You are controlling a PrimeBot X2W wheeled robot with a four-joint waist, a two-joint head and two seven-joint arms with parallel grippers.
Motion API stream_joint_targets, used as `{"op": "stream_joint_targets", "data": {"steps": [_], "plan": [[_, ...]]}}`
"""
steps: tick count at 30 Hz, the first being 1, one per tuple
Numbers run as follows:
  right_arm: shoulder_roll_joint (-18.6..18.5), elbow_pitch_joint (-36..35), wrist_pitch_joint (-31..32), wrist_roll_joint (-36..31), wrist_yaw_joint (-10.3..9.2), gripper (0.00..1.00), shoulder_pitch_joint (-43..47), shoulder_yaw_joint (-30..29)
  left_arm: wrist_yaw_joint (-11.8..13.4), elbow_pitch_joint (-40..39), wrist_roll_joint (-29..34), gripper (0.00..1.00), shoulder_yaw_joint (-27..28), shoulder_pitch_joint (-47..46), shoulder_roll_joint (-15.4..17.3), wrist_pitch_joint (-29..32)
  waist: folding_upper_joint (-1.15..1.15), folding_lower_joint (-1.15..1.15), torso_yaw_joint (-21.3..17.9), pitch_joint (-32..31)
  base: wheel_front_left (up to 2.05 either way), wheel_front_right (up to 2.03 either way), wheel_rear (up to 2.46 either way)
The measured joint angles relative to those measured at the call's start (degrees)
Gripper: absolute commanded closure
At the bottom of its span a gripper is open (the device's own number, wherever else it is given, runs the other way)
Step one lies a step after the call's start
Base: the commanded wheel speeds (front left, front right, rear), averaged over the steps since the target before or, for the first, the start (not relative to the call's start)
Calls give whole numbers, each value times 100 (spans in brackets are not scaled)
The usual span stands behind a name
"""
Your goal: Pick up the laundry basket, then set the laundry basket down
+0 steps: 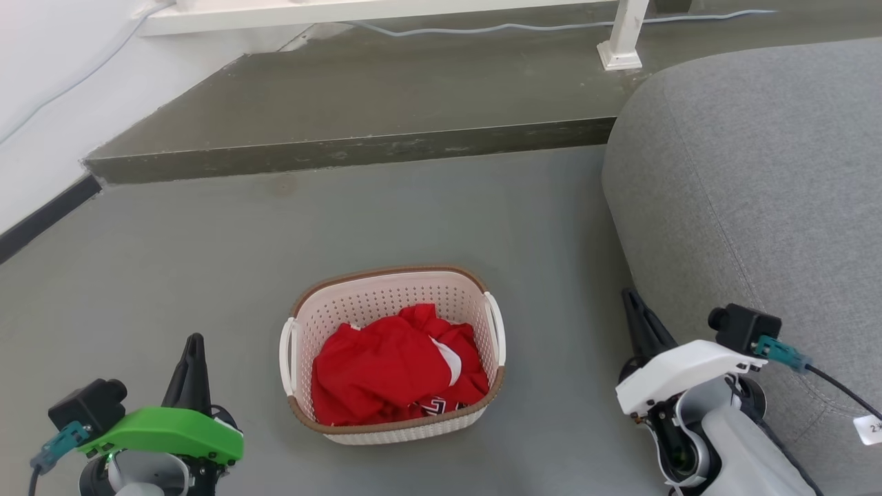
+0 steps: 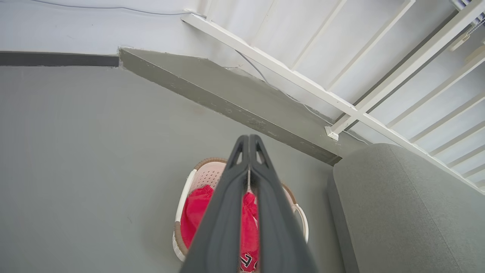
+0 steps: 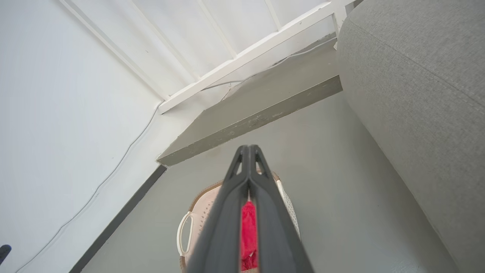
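Grey floor [image 1: 172, 262] fills most of the room in front of the robot, and the laundry basket [image 1: 389, 271] stands upright on it in the open, touching nothing else. It is a cream perforated tub with a brown woven-look rim, a white left handle [image 1: 286, 355] and a white right handle [image 1: 497, 331]. A crumpled red garment [image 1: 386, 368] with bits of white and dark lettering lies inside it, below the rim

Left of the basket and nearer the robot, the left gripper [image 1: 196, 341] pokes up from a green housing [image 1: 165, 430], well apart from the basket. Its wrist view shows its dark fingers [image 2: 223, 220] pressed together at the tips with nothing between them. Right of the basket, the right gripper [image 1: 630, 300] rises from a white housing [image 1: 679, 372], also well apart from the basket. Its fingers [image 3: 225, 227] meet at the tips too, holding nothing

Beyond the basket a low raised step [image 1: 386, 148] crosses the floor, carrying a white railing post [image 1: 623, 41] and a pale cable [image 1: 482, 29]. A grey fabric sofa [image 1: 751, 193] bulks up to the basket's right, just beside the right gripper. Far left of the basket a white wall [image 1: 41, 83] meets the floor along a black skirting strip [image 1: 41, 217]
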Motion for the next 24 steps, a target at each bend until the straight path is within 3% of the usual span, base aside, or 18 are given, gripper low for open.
{"op": "stream_joint_targets", "data": {"steps": [24], "plan": [[14, -193, 525, 1770, 305, 100, 125, -814, -25, -49, -1655, 100, 249, -2, -15, 557, 0, 0, -13, -138, 0, 0, 0]]}}
